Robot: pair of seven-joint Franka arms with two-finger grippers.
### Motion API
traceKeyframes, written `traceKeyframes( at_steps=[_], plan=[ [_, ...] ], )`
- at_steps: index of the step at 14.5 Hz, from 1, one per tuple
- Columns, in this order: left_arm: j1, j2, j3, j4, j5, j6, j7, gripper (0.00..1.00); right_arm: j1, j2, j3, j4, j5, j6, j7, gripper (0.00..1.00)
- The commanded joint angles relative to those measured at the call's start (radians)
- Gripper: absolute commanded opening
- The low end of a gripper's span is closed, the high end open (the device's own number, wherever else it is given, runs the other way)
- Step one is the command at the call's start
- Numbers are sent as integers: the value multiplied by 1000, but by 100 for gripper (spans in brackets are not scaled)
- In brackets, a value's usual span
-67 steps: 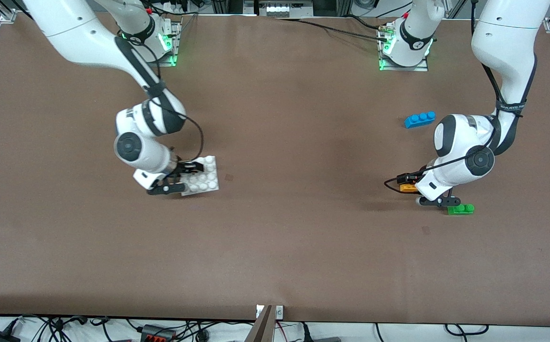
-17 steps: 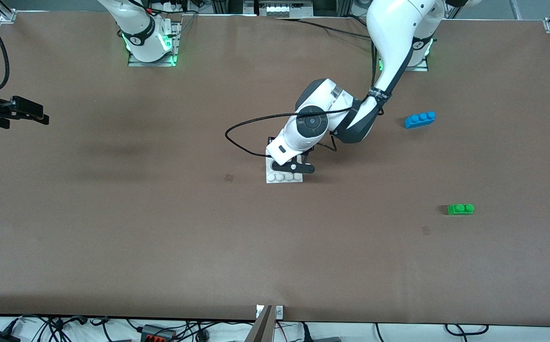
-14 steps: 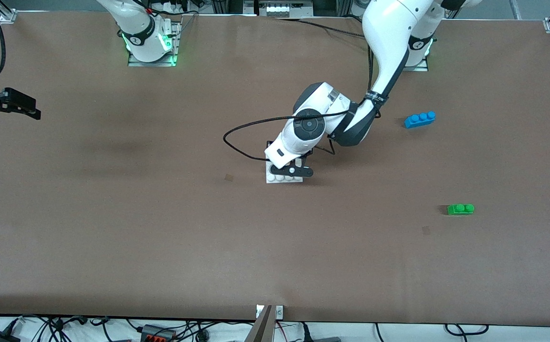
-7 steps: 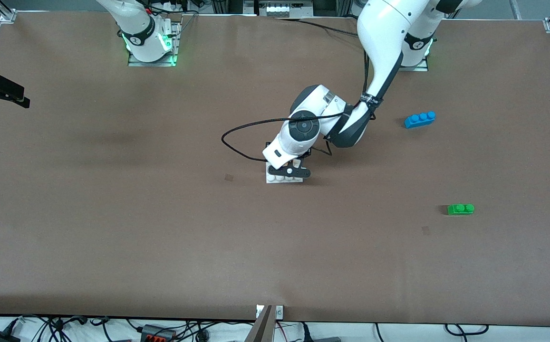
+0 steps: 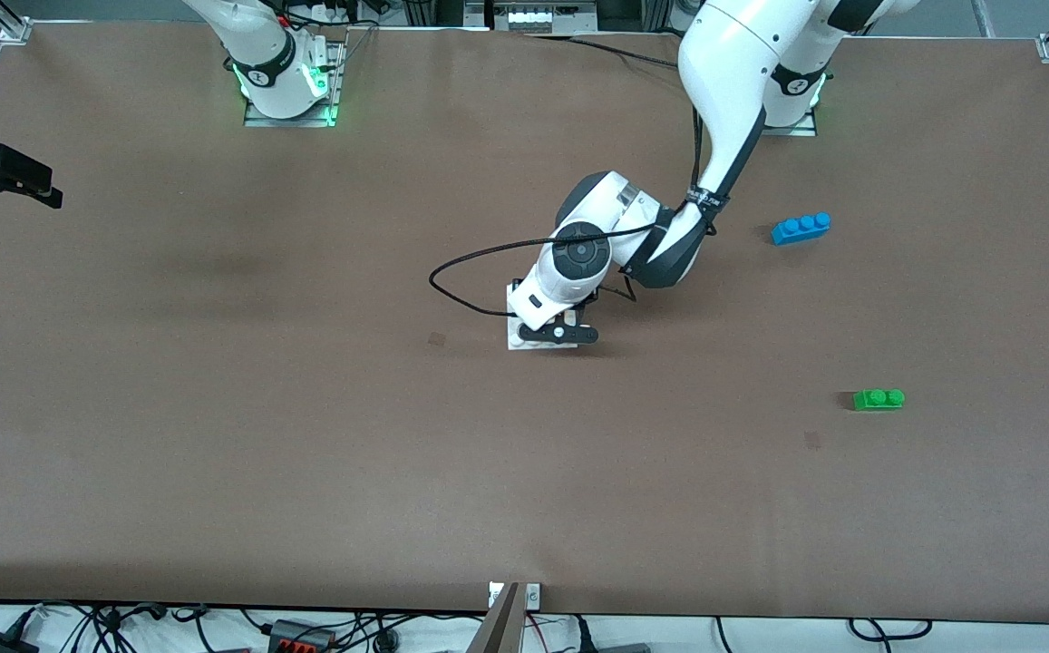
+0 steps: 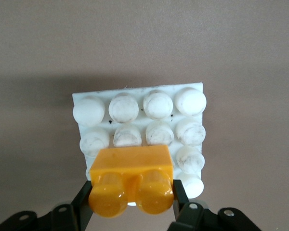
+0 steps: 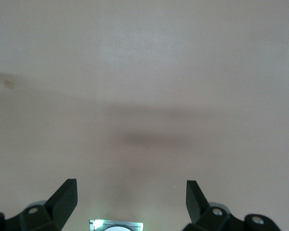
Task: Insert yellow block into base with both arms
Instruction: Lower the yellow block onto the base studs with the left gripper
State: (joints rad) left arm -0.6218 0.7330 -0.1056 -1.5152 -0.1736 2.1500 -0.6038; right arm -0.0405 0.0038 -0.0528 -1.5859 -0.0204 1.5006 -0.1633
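The white studded base [image 6: 139, 122] lies flat at the middle of the table, and only a corner of it [image 5: 516, 342] shows under the left arm's hand in the front view. My left gripper [image 6: 131, 199] is shut on the yellow block [image 6: 133, 175], studs toward the camera, right over the base's edge rows; whether it touches the studs I cannot tell. In the front view the left gripper [image 5: 560, 332] hides the block. My right gripper [image 5: 7, 177] hangs open over bare table at the right arm's end, and its jaws [image 7: 131, 192] stand wide with nothing between them.
A blue three-stud brick [image 5: 801, 228] lies toward the left arm's end of the table. A green two-stud brick [image 5: 879, 399] lies nearer the front camera than the blue one. The left arm's black cable [image 5: 461, 263] loops beside the base.
The base went from the right arm's end to the table's middle. My left arm brought the yellow block over it. The right gripper withdrew to the table's end.
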Motion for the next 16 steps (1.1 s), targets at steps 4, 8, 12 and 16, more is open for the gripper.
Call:
traceKeyframes(
  at_steps=[4, 8, 12, 16],
  plan=[
    [-26, 6, 20, 18, 17, -5, -34, 51, 16, -15, -2, -16, 4, 9, 8, 100],
    [-36, 20, 20, 18, 16, -4, -34, 51, 16, -15, -2, -16, 4, 6, 8, 100],
    [-38, 22, 24, 18, 16, -5, -34, 51, 16, -15, -2, -16, 4, 3, 8, 100],
    [-44, 31, 37, 18, 16, -5, -34, 51, 21, -15, -2, -16, 4, 3, 8, 100]
  ],
)
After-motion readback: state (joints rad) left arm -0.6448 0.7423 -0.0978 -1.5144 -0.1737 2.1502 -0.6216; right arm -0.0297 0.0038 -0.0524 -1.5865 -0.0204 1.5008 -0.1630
